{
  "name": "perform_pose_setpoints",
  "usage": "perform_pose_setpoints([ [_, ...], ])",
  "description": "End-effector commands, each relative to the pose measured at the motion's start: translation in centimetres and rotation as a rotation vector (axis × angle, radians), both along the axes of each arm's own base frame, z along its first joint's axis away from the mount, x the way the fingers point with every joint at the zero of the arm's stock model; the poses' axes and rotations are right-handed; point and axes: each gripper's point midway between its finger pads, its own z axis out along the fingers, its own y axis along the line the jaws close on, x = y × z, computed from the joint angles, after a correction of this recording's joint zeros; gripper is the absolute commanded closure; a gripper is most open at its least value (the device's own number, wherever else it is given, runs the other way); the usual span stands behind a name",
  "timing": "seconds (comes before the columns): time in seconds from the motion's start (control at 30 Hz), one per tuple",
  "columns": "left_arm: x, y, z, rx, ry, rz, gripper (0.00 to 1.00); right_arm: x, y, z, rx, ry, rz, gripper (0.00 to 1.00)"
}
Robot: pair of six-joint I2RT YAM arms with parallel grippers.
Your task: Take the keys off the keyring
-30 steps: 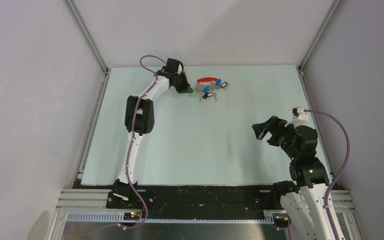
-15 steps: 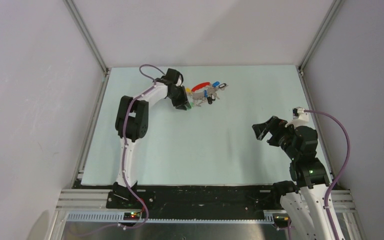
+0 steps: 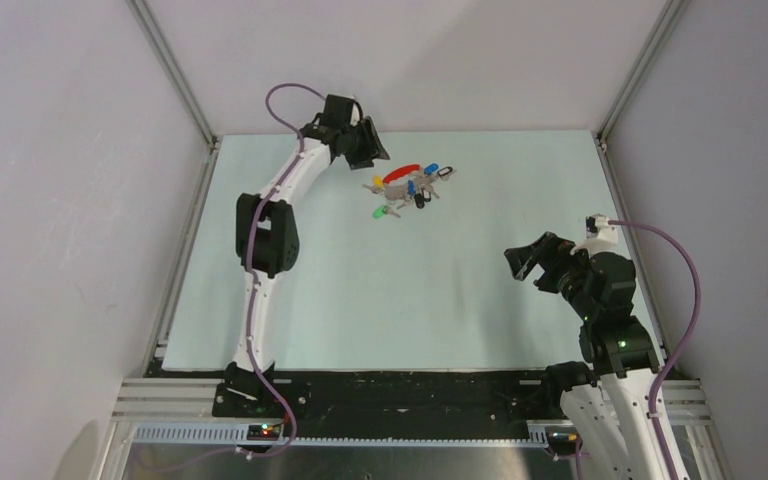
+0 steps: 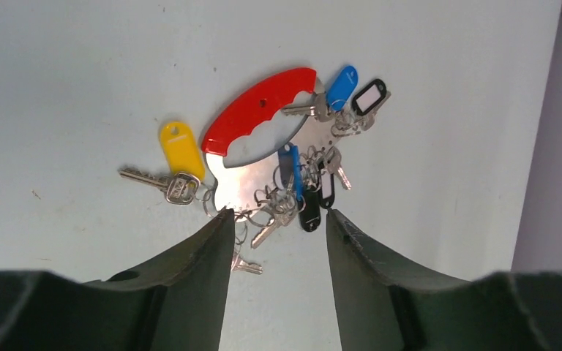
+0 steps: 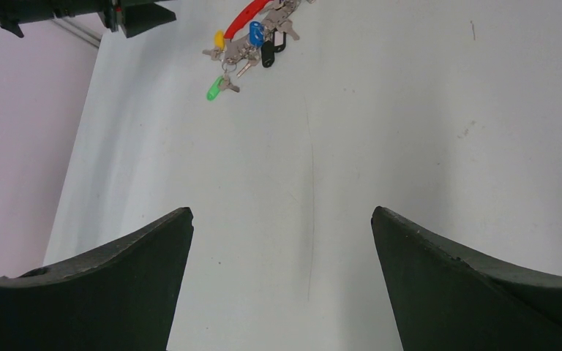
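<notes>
"Where's the keyring (image 4: pixel 260 110) just now?"

"Flat on the worktop (image 3: pixel 410 300), right ahead of the left claw (image 4: pixel 278 219). The red crescent is on the side away from the claw, and the silver plate is on the side nearer its tips."

"Is that claw holding it?"

"No. Its fingers (image 4: pixel 190 278) stand apart with nothing between them. It's open and empty."

"And the keys (image 4: pixel 293 197)?"

"Most are bunched on the plate's edge, just beyond the gap of the claw. Blue and black heads sit there, and another blue and a black-framed tag are out past the crescent's far right end. The yellow-headed key (image 4: pixel 181 150) is ahead and to the claw's left, beside the crescent. The green-headed key (image 3: pixel 377 213) lies on the claw's near side of the bunch. I can't tell whether it's still hooked on."

"What about the right claw (image 5: pixel 282 219)?"

"Spread wide and gripping nothing, well apart from everything. From there the whole bunch is far ahead and off to its left."
</notes>
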Motion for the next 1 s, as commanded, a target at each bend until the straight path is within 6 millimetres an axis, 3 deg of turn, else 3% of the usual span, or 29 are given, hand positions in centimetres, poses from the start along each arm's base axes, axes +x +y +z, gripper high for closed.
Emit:
perform_pose_setpoints([
  [0.0,-1.7,-0.7,-4.9,-0.001,0.145,-0.012,0.46,-0.1,0.2,1.2,0.017,-0.042,0.007,0.02],
  [0.17,-7.4,-0.4,-11.0,0.094,0.321,-0.082,0.50,-0.2,0.4,1.4,0.031,-0.049,0.018,0.02],
  [0.2,-8.3,-0.5,-10.4,0.098,0.319,-0.103,0.53,-0.2,0.5,1.4,0.033,-0.048,0.022,0.03],
  [0.23,-9.7,0.0,-11.5,0.126,0.351,-0.107,0.55,-0.2,0.5,1.5,0.035,-0.050,0.023,0.03],
  [0.27,-10.5,0.0,-10.8,0.142,0.337,-0.127,0.58,-0.3,0.5,1.6,0.035,-0.050,0.021,0.03],
  [0.3,-12.2,0.7,-12.0,0.175,0.376,-0.129,0.60,-0.3,0.5,1.6,0.037,-0.051,0.021,0.03],
  [0.33,-13.0,0.9,-11.2,0.194,0.360,-0.147,0.63,-0.3,0.5,1.6,0.038,-0.050,0.022,0.03],
  [0.37,-14.9,1.9,-12.8,0.236,0.408,-0.148,0.65,-0.3,0.5,1.6,0.040,-0.051,0.020,0.03],
  [0.4,-15.7,2.3,-12.4,0.251,0.401,-0.162,0.71,-0.4,0.5,1.6,0.040,-0.051,0.020,0.03],
  [0.43,-17.8,3.2,-13.7,0.275,0.451,-0.172,0.75,-0.4,0.5,1.6,0.041,-0.050,0.018,0.03],
  [0.47,-18.1,3.8,-12.9,0.300,0.425,-0.164,0.88,-0.4,0.5,1.6,0.042,-0.048,0.020,0.03],
  [0.5,-19.8,4.7,-13.9,0.328,0.460,-0.163,0.93,-0.4,0.5,1.6,0.043,-0.047,0.021,0.03],
  [0.53,-20.2,5.1,-13.2,0.348,0.441,-0.159,0.98,-0.4,0.5,1.5,0.042,-0.044,0.021,0.03],
  [0.57,-21.4,5.8,-13.9,0.365,0.463,-0.161,0.99,-0.4,0.6,1.5,0.043,-0.045,0.022,0.03],
  [0.67,-21.9,6.6,-12.6,0.384,0.408,-0.134,1.00,-0.3,0.6,1.5,0.044,-0.042,0.025,0.03],
  [0.8,-20.8,5.9,-9.9,0.361,0.297,-0.114,0.84,-0.2,0.7,1.4,0.047,-0.038,0.027,0.03],
  [0.87,-19.9,5.8,-8.4,0.384,0.233,-0.097,0.64,-0.3,0.9,1.4,0.049,-0.035,0.036,0.03],
  [0.9,-19.4,6.0,-7.7,0.414,0.197,-0.077,0.49,-0.3,1.0,1.2,0.049,-0.028,0.046,0.02],
  [0.97,-18.3,6.1,-6.4,0.446,0.143,-0.053,0.34,0.0,1.4,0.6,0.047,-0.009,0.064,0.02],
])
